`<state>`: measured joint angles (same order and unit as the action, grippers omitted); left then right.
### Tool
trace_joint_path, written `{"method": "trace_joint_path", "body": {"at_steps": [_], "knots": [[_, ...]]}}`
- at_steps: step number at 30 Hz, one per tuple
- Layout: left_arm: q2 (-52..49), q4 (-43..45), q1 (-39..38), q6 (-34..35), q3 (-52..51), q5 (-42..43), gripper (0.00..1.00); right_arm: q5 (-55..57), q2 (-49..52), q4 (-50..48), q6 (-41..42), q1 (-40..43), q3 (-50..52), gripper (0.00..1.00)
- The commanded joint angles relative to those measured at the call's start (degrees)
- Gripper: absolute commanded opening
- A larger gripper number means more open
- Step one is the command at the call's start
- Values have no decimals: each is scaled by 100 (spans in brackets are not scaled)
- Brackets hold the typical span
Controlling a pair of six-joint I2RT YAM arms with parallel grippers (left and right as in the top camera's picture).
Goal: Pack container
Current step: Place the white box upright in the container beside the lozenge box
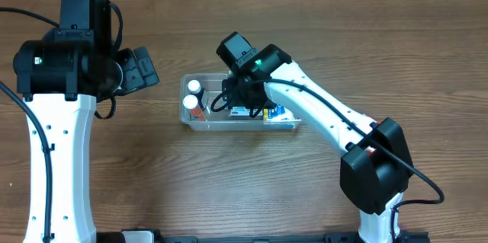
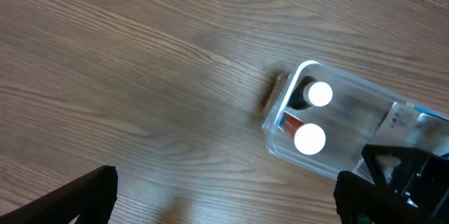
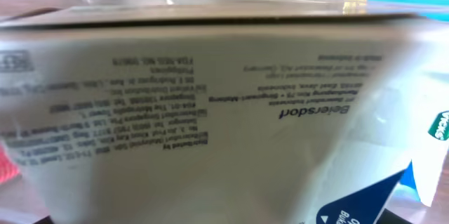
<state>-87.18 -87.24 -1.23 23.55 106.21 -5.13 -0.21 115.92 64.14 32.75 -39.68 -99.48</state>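
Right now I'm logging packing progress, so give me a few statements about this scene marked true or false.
1. Two white-capped bottles stand at one end of the container. True.
2. The left gripper holds a bottle. False: it is open and empty, away from the container.
3. The right gripper is down at the container. True.
4. The container holds nothing but bottles. False: printed packets lie in it too.

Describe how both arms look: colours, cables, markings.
The left arm and right arm have white rounded links, black joint housings and black cables alongside. Each shows a small green light; the right arm's elbow carries an orange mark.
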Motion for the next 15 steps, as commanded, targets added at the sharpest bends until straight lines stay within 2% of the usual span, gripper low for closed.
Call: {"method": "trace_joint_path", "body": {"at_steps": [1, 4, 8, 12, 15], "knots": [[2, -22, 9, -131, -11, 28, 100, 160, 92, -168, 74, 7, 210, 78], [2, -50, 9, -129, -11, 26, 100, 140, 227, -144, 72, 7, 210, 79], [2, -46, 9, -129, -11, 26, 100, 140, 273, -85, 48, 7, 210, 91], [2, -52, 9, -131, -11, 26, 100, 164, 236, -66, 48, 13, 190, 92], [2, -81, 9, -133, -11, 24, 100, 295, -289, 195, 52, 149, -2, 93]]}}
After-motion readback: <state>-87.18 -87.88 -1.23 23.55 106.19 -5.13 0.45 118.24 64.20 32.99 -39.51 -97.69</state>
